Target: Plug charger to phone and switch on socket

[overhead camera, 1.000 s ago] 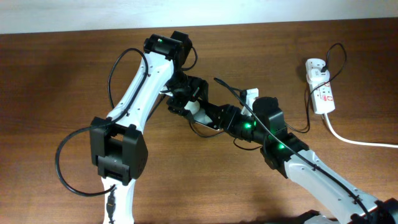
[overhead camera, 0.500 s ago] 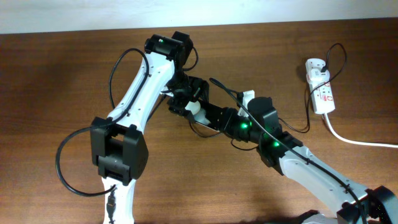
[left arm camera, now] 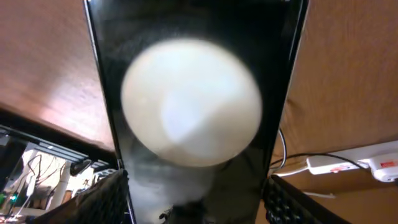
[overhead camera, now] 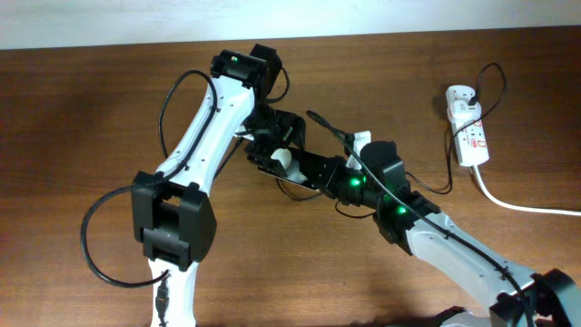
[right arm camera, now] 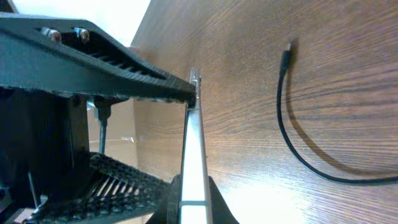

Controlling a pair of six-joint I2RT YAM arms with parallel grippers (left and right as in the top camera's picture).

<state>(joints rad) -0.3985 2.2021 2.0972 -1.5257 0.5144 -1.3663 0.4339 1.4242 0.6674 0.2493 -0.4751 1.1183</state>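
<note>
two arms [overhead camera: 195, 136], one phone [left arm camera: 196, 106], one charger [right arm camera: 279, 124], one socket [overhead camera: 470, 136].

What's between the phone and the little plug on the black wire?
Only bare wooden table, seen in the right wrist view; the phone and the charger plug are apart.

Socket [overhead camera: 468, 127] lies right of phone [left arm camera: 193, 93] (well apart).

Dark brown, grained wooden surface [overhead camera: 73, 109]; a pale wall [overhead camera: 363, 18] runs along its far edge; bright light glares off the wood in patches.
</note>
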